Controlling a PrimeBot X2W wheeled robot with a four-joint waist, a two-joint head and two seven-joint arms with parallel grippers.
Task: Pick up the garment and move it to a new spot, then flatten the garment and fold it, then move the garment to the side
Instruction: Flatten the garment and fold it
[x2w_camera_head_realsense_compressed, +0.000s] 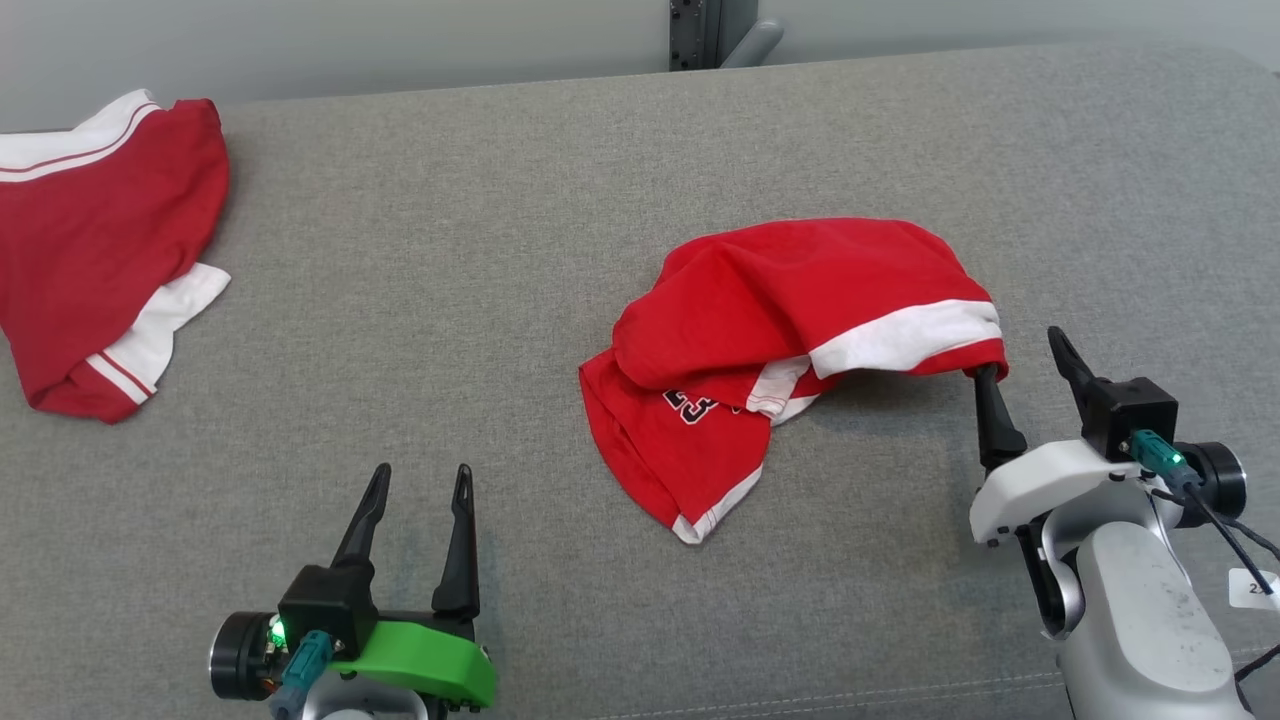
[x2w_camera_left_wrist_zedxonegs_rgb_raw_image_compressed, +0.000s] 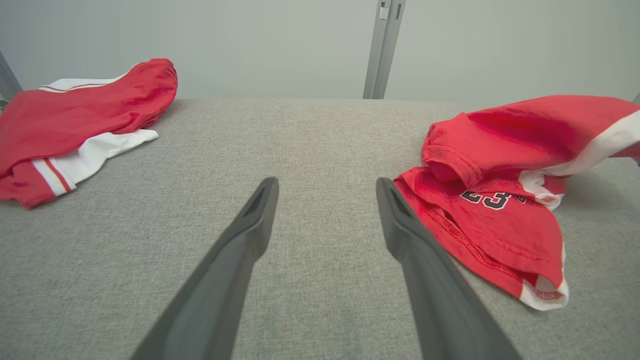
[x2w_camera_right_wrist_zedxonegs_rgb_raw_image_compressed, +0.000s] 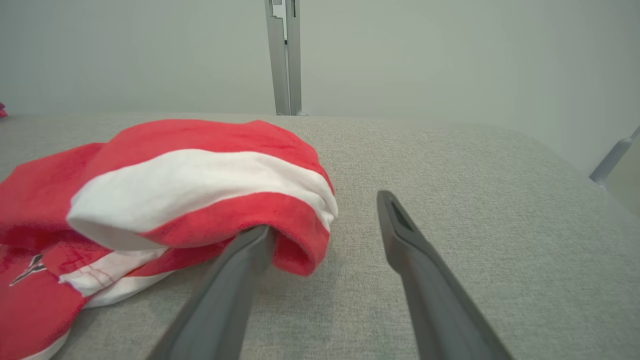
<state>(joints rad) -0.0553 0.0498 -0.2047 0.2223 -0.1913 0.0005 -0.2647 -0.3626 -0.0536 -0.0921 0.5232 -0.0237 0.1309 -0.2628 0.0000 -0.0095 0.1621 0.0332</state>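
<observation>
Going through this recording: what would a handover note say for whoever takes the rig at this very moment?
Left end effector: open, empty, over the bare grey padded surface, apart from any cloth.
Right end effector: open, gripping nothing; one finger is tucked under the hem of the red number 23 jersey.
Jersey: a crumpled heap right of centre, its white-banded fold draped over that finger. A second red-and-white garment lies at the far left.
Done: nothing flattened or folded; whether the move to a new spot is finished, I cannot tell.
Left: spread it flat, fold it, move it aside.
</observation>
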